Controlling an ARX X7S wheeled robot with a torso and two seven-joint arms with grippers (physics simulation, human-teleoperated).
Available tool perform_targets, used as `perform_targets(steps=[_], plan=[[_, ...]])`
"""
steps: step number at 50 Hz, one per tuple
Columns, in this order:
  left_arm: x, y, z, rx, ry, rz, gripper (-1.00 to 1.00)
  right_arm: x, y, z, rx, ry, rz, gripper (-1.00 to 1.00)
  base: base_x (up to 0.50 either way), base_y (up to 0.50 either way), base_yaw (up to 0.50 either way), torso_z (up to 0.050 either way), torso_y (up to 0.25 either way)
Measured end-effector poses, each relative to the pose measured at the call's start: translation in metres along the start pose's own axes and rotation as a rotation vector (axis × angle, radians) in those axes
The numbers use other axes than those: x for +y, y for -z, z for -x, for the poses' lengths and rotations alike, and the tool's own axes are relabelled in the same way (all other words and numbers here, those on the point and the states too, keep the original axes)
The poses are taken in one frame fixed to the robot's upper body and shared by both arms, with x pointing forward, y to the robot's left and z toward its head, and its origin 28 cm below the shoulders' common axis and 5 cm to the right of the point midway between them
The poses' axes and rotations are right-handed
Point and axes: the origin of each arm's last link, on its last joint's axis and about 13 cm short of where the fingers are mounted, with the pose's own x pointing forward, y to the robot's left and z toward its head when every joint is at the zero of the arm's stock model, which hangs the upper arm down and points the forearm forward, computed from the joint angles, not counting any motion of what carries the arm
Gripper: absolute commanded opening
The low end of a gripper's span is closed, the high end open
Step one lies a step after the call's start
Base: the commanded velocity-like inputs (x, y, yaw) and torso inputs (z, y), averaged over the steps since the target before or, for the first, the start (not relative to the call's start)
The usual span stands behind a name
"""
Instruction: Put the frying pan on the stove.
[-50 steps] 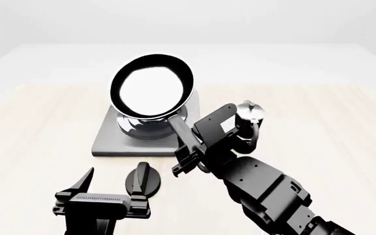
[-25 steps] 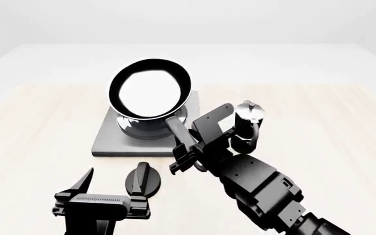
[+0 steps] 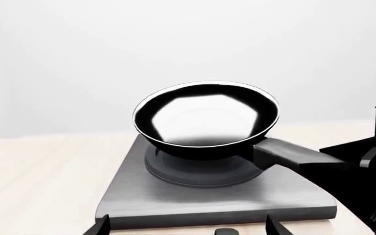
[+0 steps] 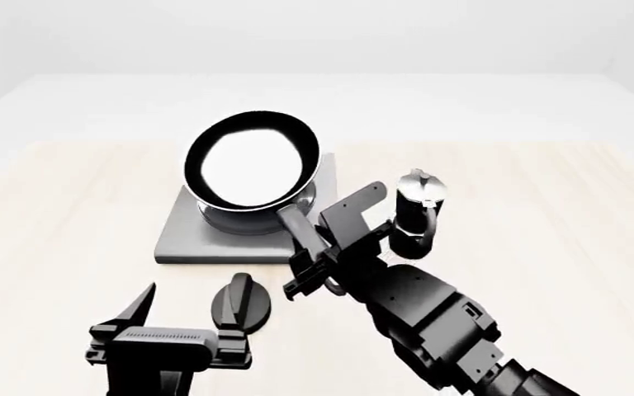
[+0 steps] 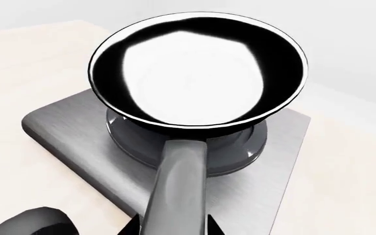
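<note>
A pale wooden tabletop (image 4: 63, 206) fills the scene, and toward its far middle lies the stove (image 4: 185, 239), a flat square grey metal slab with a dark ringed burner raised at its centre. Above that burner sits the frying pan (image 4: 248, 161), a round glossy black pan with a bright mirror-like inside and a long black handle running near and right; in the left wrist view the frying pan (image 3: 204, 117) appears to hover just over the rings or barely touch them, tilted, with its far rim higher than the handle side, so I judge it not yet set down flat. The right gripper (image 4: 319, 262) is clamped around the handle near its end, and the right wrist view shows the handle (image 5: 175, 191) running straight out between the jaws. The left gripper (image 4: 174, 318) waits near the front left, its fingers spread and empty, well apart from the stove. Just right of the slab stands a small black-and-silver moka pot (image 4: 416, 210), close beside the right arm's wrist. Near the left gripper, just in front of the stove, is a small round black knob (image 4: 242, 301). The main risk is the tilt: if the jaws let go now, the pan could rock or slide off the raised rings toward the handle side. Lowering with a twist of the wrist could also swing the forearm into the moka pot and knock it over.
</note>
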Motion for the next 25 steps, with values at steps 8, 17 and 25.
perform_targets(steps=[8, 17, 25], plan=[[0.0002, 0.0013, -0.0009, 0.003, -0.001, 0.001, 1.0, -0.0009, 0.0043, -0.0035, 0.01, 0.002, -0.003, -1.0, 0.0, 0.0, 0.0, 0.001, 0.001], [0.0004, 0.0026, -0.002, 0.006, -0.002, 0.001, 1.0, -0.0023, 0.0088, -0.0072, 0.022, 0.005, -0.007, -1.0, 0.0, 0.0, 0.0, 0.0, 0.002], [0.0002, 0.0033, -0.0023, 0.008, -0.002, 0.001, 1.0, -0.0029, 0.0097, -0.0086, 0.021, 0.003, -0.01, -1.0, 0.0, 0.0, 0.0, 0.0, 0.001]])
